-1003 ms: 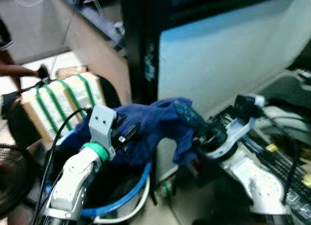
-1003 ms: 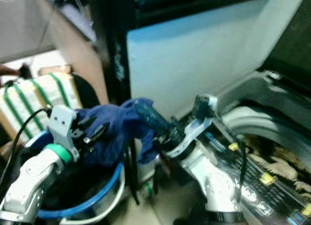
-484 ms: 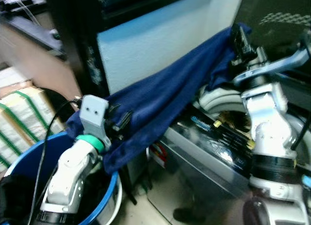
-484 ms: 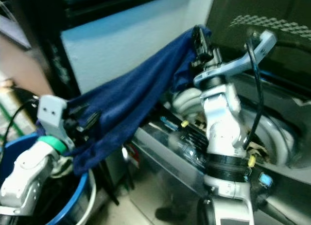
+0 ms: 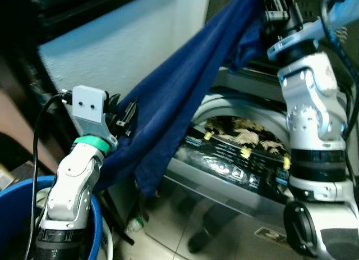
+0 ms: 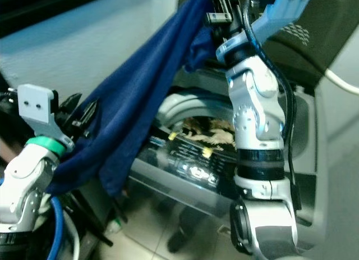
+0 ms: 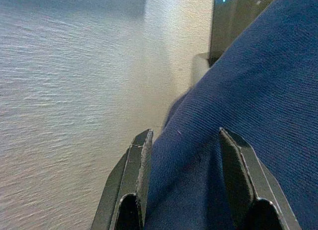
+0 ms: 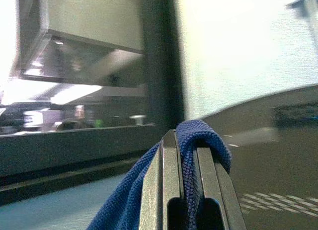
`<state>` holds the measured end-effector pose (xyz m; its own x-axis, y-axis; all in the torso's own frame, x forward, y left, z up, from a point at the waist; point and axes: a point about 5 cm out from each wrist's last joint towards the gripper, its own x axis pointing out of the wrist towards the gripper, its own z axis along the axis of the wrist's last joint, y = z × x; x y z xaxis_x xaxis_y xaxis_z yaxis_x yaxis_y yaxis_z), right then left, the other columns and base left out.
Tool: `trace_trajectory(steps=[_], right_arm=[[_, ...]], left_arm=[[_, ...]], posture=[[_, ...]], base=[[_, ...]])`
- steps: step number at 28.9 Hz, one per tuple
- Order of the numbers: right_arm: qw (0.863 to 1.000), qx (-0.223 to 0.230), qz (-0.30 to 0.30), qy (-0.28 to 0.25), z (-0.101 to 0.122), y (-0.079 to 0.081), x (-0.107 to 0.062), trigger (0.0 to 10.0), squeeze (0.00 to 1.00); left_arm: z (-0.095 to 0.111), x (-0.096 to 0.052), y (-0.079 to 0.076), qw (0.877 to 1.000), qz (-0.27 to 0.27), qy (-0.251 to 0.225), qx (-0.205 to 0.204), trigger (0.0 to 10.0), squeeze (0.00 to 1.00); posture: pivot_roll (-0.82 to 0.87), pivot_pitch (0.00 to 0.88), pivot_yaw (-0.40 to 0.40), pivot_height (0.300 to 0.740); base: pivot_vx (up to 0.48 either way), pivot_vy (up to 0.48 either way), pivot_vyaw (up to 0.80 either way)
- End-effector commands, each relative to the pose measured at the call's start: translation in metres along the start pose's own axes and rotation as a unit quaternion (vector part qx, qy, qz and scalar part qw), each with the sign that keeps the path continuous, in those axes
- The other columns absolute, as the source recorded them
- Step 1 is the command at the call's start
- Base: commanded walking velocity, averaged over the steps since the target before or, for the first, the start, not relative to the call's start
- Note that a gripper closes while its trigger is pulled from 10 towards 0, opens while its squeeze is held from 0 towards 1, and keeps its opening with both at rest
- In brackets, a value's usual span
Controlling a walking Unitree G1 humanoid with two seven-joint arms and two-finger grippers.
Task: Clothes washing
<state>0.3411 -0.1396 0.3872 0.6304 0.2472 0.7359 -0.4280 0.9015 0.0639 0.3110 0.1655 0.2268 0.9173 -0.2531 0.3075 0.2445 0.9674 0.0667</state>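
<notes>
A long dark blue cloth (image 5: 185, 103) stretches up from lower left to upper right in front of an open top-loading washing machine (image 5: 221, 105). My right gripper (image 5: 276, 7) is raised high above the machine and is shut on the cloth's upper end (image 8: 191, 135). My left gripper (image 5: 123, 109) is low on the left with its fingers apart. The cloth lies between those fingers (image 7: 140, 155) and hangs below them. Patterned laundry (image 5: 247, 137) lies inside the drum.
The machine's dark control panel (image 5: 224, 165) faces me along its front edge. A blue-rimmed basket (image 5: 14, 194) sits at the lower left under my left arm. A pale wall (image 5: 112, 46) stands behind the cloth, with tiled floor (image 5: 185, 226) below.
The camera has swung right, bringing the washing machine's drum into full view. My right gripper has lifted the cloth's end higher, so the cloth hangs steeper.
</notes>
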Motion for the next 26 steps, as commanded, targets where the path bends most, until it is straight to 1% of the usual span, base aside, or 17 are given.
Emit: trace_trajectory(steps=[1, 3, 5, 7, 8, 11, 19, 21, 22, 26], right_arm=[[0.999, -0.012, -0.008, -0.039, 0.017, -0.001, 0.008, 10.0, 0.00], [0.999, -0.014, -0.011, -0.051, 0.025, 0.001, 0.018, 10.0, 0.00], [0.999, -0.014, -0.011, -0.051, 0.025, 0.001, 0.018, 10.0, 0.00], [0.998, -0.015, 0.002, -0.055, 0.026, 0.006, 0.025, 10.0, 0.00], [0.998, -0.015, 0.002, -0.055, 0.026, 0.006, 0.025, 10.0, 0.00], [0.999, -0.020, 0.021, -0.042, 0.018, 0.013, 0.028, 10.0, 0.00], [0.999, -0.018, 0.024, -0.029, 0.011, 0.015, 0.031, 10.0, 0.00], [0.999, -0.017, 0.031, -0.016, 0.005, 0.017, 0.032, 10.0, 0.00], [0.999, -0.017, 0.035, -0.010, 0.002, 0.018, 0.031, 10.0, 0.00], [0.999, -0.011, 0.050, 0.013, -0.009, 0.025, 0.029, 10.0, 0.00]], left_arm=[[0.000, 0.000, -0.002, 1.000, -0.002, 0.001, -0.001, 10.0, 0.00], [0.000, 0.001, -0.002, 1.000, 0.003, 0.000, -0.003, 10.0, 0.00], [0.000, 0.001, -0.002, 1.000, 0.003, 0.000, -0.003, 10.0, 0.00], [0.000, 0.002, -0.003, 1.000, 0.007, -0.002, -0.008, 10.0, 0.00], [0.000, 0.002, -0.003, 1.000, 0.007, -0.002, -0.008, 10.0, 0.00], [0.001, 0.002, -0.004, 1.000, 0.012, -0.003, -0.013, 10.0, 0.00], [0.003, 0.000, 0.000, 1.000, 0.019, -0.004, -0.011, 10.0, 0.00], [0.004, 0.001, 0.000, 1.000, 0.021, -0.006, -0.011, 10.0, 0.00], [0.004, 0.001, 0.000, 1.000, 0.022, -0.006, -0.012, 10.0, 0.00], [0.004, 0.000, -0.002, 1.000, 0.022, -0.008, -0.013, 10.0, 0.00]], posture=[[0.06, 0.006, 0.023, 0.740], [0.06, 0.006, 0.023, 0.740], [0.06, 0.006, 0.023, 0.740], [0.05, 0.003, 0.010, 0.740], [0.05, 0.003, 0.010, 0.740], [0.06, 0.002, 0.001, 0.740], [0.06, 0.002, 0.001, 0.740], [0.06, 0.002, 0.001, 0.740], [0.06, 0.000, -0.018, 0.740], [0.06, 0.000, -0.021, 0.740]], base=[[0.000, 0.000, -0.80], [0.000, 0.000, -0.80], [0.000, 0.000, -0.80], [0.000, 0.000, -0.80], [0.000, 0.000, -0.80], [0.000, 0.000, -0.80], [0.000, 0.000, -0.80], [0.000, 0.000, -0.80], [0.000, 0.000, -0.80], [0.000, 0.000, -0.80]])
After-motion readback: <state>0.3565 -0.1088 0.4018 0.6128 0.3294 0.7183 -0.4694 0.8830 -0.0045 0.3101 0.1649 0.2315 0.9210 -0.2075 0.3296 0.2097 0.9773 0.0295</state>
